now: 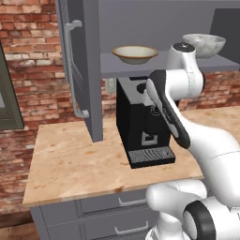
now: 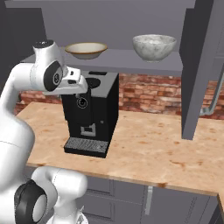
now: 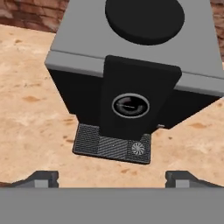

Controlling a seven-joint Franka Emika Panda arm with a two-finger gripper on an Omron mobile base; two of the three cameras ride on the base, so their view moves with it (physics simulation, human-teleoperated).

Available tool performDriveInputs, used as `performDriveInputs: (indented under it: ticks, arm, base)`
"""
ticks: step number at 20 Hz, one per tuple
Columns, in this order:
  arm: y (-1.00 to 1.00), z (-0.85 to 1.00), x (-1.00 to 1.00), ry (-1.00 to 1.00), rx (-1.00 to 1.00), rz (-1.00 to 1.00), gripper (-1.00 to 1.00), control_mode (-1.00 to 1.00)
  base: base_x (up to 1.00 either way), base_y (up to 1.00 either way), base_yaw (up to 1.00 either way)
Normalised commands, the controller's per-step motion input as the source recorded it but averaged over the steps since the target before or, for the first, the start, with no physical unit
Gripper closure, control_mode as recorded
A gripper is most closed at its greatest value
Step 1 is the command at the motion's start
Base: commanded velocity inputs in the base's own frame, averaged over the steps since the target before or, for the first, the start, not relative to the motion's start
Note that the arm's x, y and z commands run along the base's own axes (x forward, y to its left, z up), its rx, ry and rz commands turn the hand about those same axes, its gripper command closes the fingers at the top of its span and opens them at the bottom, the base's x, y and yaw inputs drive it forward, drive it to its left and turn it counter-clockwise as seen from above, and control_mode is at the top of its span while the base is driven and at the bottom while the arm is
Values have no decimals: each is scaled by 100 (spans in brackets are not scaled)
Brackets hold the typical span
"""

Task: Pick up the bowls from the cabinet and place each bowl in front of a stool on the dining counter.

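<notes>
Both bowls sit on the cabinet shelf (image 2: 122,61): the cream bowl (image 2: 86,50) toward its left end, the marbled bowl (image 2: 154,46) further right. They look rigid, smooth and breakable; a pinch over the rim seems safest. The arm is folded, its gripper (image 3: 111,178) spread wide and empty, aimed down at the coffee machine (image 3: 131,83).
</notes>
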Motion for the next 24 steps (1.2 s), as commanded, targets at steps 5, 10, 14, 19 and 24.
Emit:
performDriveInputs:
  ticks: [5, 10, 14, 19, 24]
  arm:
    - [0, 29, -25, -17, -25, 0, -100, -100]
    - [0, 52, -12, -20, -19, 5, -100, -100]
    - [0, 72, -8, -6, -24, 6, -100, -100]
    - [9, 47, 0, 1, -25, 6, -100, -100]
    - [8, 29, 0, 0, -29, 6, -100, -100]
  base:
    - [0, 0, 0]
    - [0, 0, 0]
    - [0, 0, 0]
    - [0, 0, 0]
    - [0, 0, 0]
